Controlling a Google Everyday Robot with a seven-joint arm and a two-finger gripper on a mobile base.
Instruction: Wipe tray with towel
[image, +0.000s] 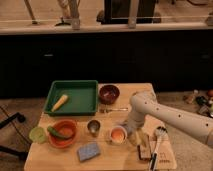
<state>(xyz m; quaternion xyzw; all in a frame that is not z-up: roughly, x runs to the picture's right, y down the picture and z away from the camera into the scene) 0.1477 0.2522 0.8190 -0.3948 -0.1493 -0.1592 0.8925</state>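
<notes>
The green tray (80, 95) sits at the back left of the wooden table with a yellow item (59, 102) lying in it. My white arm reaches in from the right and bends down. My gripper (132, 132) is low over the table, right of the small orange cup (118, 134) and well away from the tray. A pale patch (138, 139) lies just under and beside the gripper and looks like the towel. I cannot tell whether the gripper is touching it.
A dark red bowl (109, 93) and a spoon (115, 109) lie right of the tray. An orange bowl (62, 132), a lime-green item (36, 134), a metal cup (93, 126) and a blue sponge (88, 150) sit in front. A brown block (144, 151) and a brush (157, 142) lie at the right.
</notes>
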